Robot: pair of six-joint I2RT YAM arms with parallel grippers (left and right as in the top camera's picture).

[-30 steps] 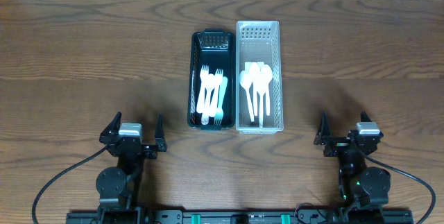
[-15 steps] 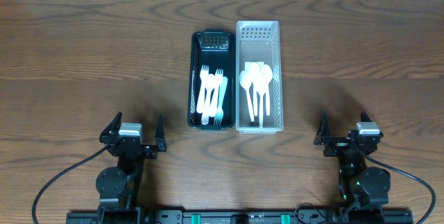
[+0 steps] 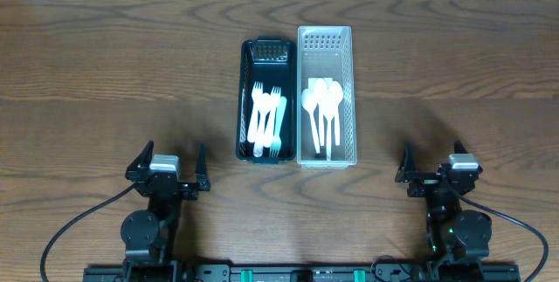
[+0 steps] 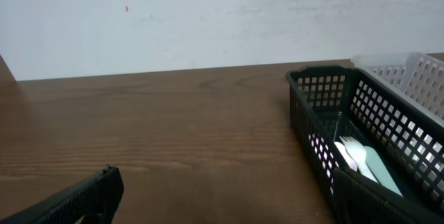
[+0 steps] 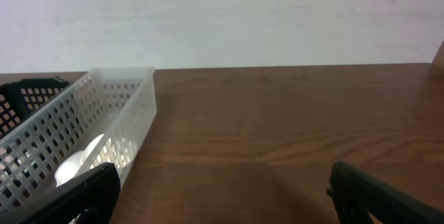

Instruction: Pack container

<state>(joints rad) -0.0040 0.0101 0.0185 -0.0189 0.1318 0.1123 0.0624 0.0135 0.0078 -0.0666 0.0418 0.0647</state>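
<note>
A black slotted basket (image 3: 245, 99) at mid table holds several white forks (image 3: 266, 118). A clear white slotted basket (image 3: 350, 99) stands right beside it and holds white spoons (image 3: 321, 107). My left gripper (image 3: 169, 165) is open and empty near the front left edge. My right gripper (image 3: 437, 165) is open and empty near the front right edge. The black basket (image 4: 305, 113) and a fork (image 4: 355, 156) show in the left wrist view. The white basket (image 5: 135, 106) shows in the right wrist view. Both grippers are well short of the baskets.
The dark wooden table (image 3: 105, 64) runs to a white wall at the back. Black cables (image 3: 61, 234) trail from both grippers outward to the front corners.
</note>
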